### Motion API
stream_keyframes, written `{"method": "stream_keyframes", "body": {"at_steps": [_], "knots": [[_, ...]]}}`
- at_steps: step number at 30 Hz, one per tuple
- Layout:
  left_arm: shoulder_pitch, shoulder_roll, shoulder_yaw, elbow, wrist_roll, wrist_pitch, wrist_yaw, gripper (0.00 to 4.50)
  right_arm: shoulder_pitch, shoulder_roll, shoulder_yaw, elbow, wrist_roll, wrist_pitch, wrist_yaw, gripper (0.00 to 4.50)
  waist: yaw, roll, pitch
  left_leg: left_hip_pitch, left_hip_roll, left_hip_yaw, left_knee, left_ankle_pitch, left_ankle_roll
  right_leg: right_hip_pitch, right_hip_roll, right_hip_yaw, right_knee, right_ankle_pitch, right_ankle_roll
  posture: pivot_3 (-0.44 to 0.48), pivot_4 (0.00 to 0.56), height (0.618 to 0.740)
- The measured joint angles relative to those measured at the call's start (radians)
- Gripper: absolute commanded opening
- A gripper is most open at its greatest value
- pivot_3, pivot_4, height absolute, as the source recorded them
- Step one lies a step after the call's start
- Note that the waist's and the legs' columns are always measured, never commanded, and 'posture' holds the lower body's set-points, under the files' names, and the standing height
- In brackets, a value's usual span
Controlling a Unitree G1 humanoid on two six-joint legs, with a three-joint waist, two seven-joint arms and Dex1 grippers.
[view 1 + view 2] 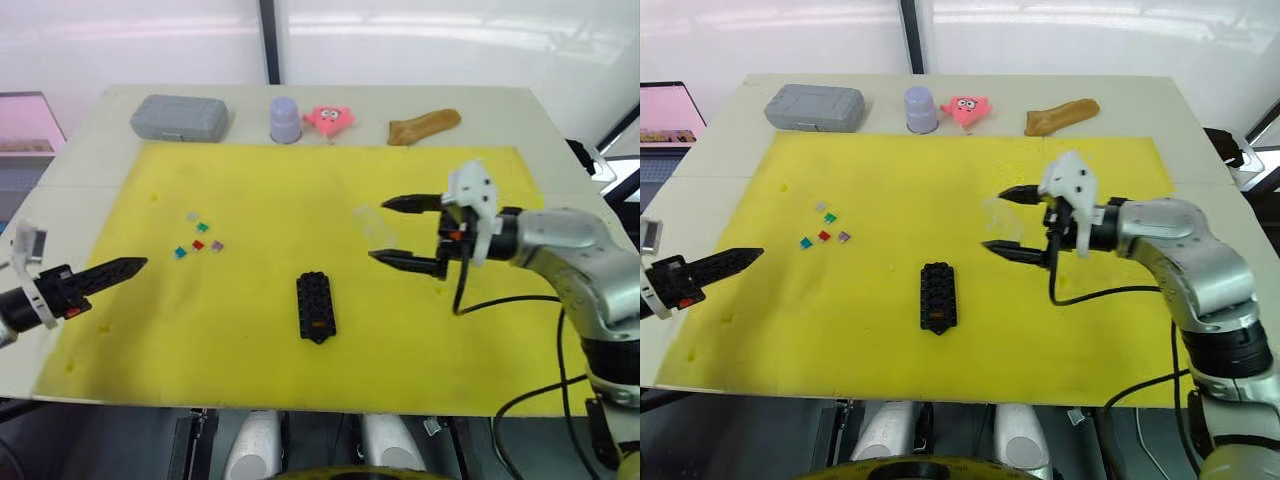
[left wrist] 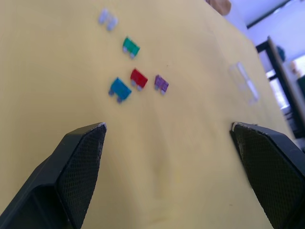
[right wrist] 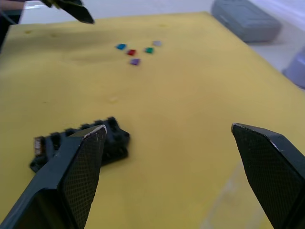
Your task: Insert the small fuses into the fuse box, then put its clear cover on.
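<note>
Fuse box [image 1: 316,306] lies flat on the yellow mat [image 1: 260,330], lower centre of the left eye frame, long axis running up-frame, with bare mat on all sides. We count one box.

Small fuses [image 1: 199,235] sit in a loose cluster at centre-left of the frame, well apart from the box. We count five: grey [image 2: 107,18], green [image 2: 130,46], red [image 2: 138,78], teal [image 2: 120,89] and purple [image 2: 161,83]. They lie near one another but not touching, as far as we can tell.

Clear cover [image 1: 374,226] lies on the mat right of centre, faint, just beside the right gripper's fingertips; one cover.

Left gripper [image 1: 128,266] hovers at the left edge of the frame over the mat's left margin, pointing toward centre. In the left wrist view its fingers [image 2: 81,167] stand wide apart and hold nothing. Open mat lies between it and the fuses.

Right gripper [image 1: 392,231] sits right of centre, fingers spread wide, empty, the cover close by its tips.

Along the table's far edge, upper frame, we see one grey case [image 1: 180,117], one lilac cup [image 1: 285,119], one pink toy [image 1: 330,118] and one brown object [image 1: 424,126], all off the mat. The mat's near edge runs close to the table's [image 1: 90,150] front edge.
</note>
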Motion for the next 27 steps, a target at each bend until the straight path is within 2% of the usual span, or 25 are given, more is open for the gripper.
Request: {"method": "stream_keyframes", "body": {"at_steps": [3,6,9,14,22,27], "knots": [[0.001,-0.012,0.001,-0.01,-0.028,0.044,0.015,4.5,-0.033,0.038,0.057,-0.002,-0.017,-0.008,0.007,4.45,0.001,0.0,0.0,0.0,0.0,0.0,0.0,0.0,-0.001,0.0,0.0,0.0,0.0,0.0,0.0,0.0,0.15,0.74],[-0.108,-0.058,0.056,0.068,-0.063,0.118,0.1,4.5,-0.08,0.084,0.116,-0.004,-0.044,-0.017,0.007,4.45,0.006,-0.002,0.0,-0.001,0.0,-0.001,0.0,0.002,-0.003,-0.001,0.0,-0.001,0.001,0.0,0.0,0.0,0.15,0.74],[-0.167,-0.067,0.112,0.138,-0.074,0.159,0.171,4.5,-0.12,0.122,0.161,-0.004,-0.072,-0.027,0.005,4.45,0.0,-0.002,-0.001,-0.002,-0.001,-0.001,0.0,0.004,-0.007,-0.003,-0.001,-0.001,0.001,0.0,0.0,0.0,0.15,0.74],[-0.233,-0.085,0.158,0.246,-0.077,0.199,0.254,4.5,-0.15,0.154,0.192,0.01,-0.112,-0.043,0.001,4.45,-0.002,-0.003,-0.001,-0.015,-0.002,-0.001,0.002,0.008,-0.014,-0.017,0.0,-0.001,0.005,0.0,0.0,0.0,0.15,0.74],[-0.267,-0.141,0.186,0.238,-0.092,0.294,0.332,4.5,-0.181,0.185,0.229,0.035,-0.163,-0.067,0.016,4.45,-0.002,-0.004,-0.001,-0.015,-0.002,-0.001,0.002,0.008,-0.015,-0.018,-0.001,-0.001,0.007,0.0,0.0,0.0,0.15,0.74],[-0.312,-0.212,0.19,0.215,-0.088,0.291,0.406,4.5,-0.187,0.195,0.239,0.055,-0.182,-0.07,0.023,4.45,-0.001,-0.004,-0.001,-0.015,-0.002,-0.001,0.002,0.009,-0.016,-0.018,-0.001,-0.001,0.007,0.0,0.0,0.0,0.15,0.74]]}}
